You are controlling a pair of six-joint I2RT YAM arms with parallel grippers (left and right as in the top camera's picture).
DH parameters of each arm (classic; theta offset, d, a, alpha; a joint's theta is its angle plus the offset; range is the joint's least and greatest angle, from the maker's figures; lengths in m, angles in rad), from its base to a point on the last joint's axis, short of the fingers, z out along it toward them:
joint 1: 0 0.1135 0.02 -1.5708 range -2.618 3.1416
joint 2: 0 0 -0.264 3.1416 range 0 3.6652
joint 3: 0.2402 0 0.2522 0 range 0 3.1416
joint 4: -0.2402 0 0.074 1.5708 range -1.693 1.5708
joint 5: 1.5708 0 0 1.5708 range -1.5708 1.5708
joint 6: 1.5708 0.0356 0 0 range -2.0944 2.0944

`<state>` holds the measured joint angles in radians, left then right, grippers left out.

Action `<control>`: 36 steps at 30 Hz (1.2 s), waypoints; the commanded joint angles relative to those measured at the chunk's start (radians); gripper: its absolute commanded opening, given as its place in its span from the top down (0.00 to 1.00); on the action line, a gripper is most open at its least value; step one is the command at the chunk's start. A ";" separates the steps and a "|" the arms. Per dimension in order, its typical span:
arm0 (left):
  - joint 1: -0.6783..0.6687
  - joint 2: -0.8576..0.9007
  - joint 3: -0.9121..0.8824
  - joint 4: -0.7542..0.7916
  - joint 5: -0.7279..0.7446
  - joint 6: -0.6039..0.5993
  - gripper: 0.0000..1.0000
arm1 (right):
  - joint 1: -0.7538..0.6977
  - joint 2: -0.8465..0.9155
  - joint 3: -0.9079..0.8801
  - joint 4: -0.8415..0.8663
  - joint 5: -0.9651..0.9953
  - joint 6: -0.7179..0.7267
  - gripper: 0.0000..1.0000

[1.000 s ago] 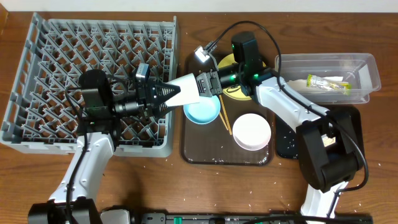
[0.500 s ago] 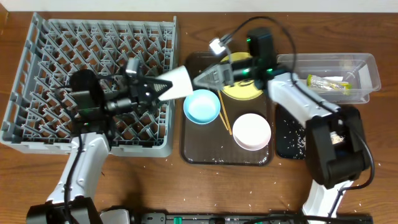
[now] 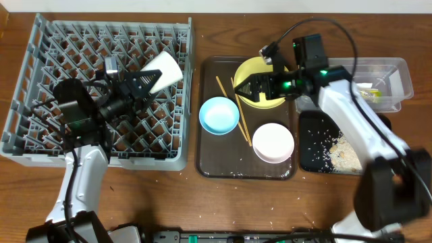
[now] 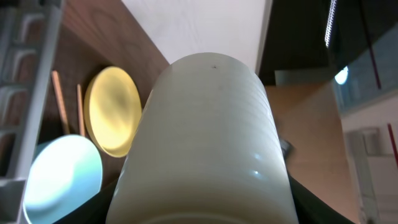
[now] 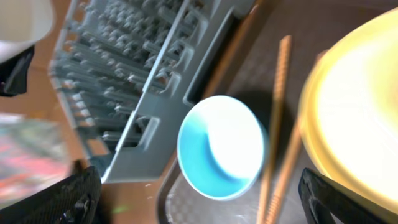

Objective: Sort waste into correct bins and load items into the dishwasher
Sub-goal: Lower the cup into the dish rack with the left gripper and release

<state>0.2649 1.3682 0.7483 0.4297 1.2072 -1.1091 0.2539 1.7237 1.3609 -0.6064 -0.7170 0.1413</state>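
Cup (image 3: 164,69) now above rack (image 3: 67,40), axis rightward

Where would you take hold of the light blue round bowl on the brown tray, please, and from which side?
By its rim, from above: the light blue round bowl sits upright on the dark brown tray, so the jaws can straddle the wall. Take its left edge, since the thin wooden chopsticks lie close along its right.
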 commanded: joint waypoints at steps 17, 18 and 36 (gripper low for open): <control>-0.213 -0.077 0.558 -1.349 -0.879 0.586 0.70 | 0.028 -0.160 0.011 -0.068 0.296 -0.053 0.01; -0.234 -0.074 0.558 -1.390 -0.916 0.585 0.70 | 0.030 -0.160 0.011 -0.071 0.298 -0.053 0.01; -0.361 0.133 0.456 -1.607 -1.039 0.574 0.70 | 0.042 -0.159 0.011 -0.086 0.302 -0.053 0.01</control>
<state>-0.0895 1.4609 1.2221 -1.1790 0.1867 -0.5453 0.2802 1.5681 1.3628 -0.6914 -0.4175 0.1009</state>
